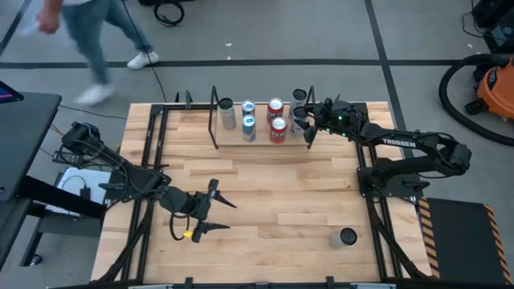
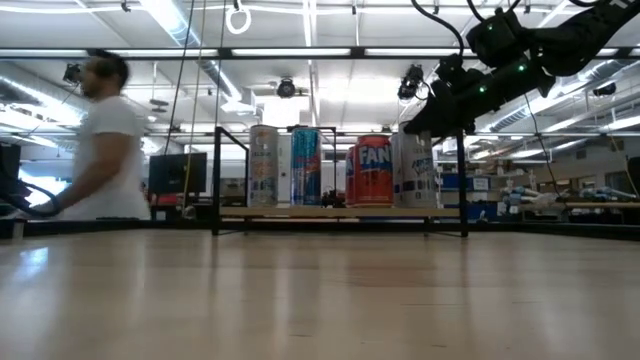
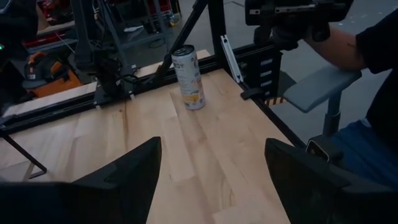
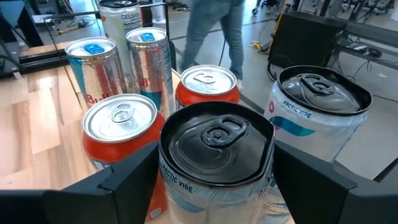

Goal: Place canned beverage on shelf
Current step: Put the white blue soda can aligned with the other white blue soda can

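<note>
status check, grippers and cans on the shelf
Right gripper open astride black-topped can on shelf. Left gripper open, idle. One can left on table.

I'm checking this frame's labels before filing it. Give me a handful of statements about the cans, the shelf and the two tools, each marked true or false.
1. Several cans stand upright on the shelf. True.
2. The right tool sits around a dark-topped can on the shelf. True; a finger shows on each side of it.
3. The left tool grips a can. False: its fingers are apart with nothing between them, over bare table.
4. No can is left off the shelf. False: a lone can stands near the table's front right.
5. All shelf cans are silver. False: the two orange cans are there too.
</note>
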Motion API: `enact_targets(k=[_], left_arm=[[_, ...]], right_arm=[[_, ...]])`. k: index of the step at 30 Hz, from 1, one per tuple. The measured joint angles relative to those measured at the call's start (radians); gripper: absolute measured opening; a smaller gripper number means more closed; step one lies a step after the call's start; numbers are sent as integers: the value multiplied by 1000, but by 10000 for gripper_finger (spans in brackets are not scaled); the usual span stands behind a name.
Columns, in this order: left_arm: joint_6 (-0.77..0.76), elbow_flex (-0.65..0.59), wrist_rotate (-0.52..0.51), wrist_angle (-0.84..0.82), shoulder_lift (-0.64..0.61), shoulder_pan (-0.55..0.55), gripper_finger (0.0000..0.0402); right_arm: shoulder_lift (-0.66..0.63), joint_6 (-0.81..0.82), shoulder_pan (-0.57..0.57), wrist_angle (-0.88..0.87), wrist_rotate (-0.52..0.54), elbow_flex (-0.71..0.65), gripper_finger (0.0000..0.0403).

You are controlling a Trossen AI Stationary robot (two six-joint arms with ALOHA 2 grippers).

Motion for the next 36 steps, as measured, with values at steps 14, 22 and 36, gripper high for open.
enact_targets(k=[14,22,36], left_arm=[[-11,0,0,-19,0,0,286],[-10,0,0,-22,0,0,286],[-10,0,0,-21,0,0,286]], right_arm=[[-10,3,82,-4,93,0,307],[-33,-1,111,-16,106,-3,307],[-37,-4,114,-35,163,-2,307]])
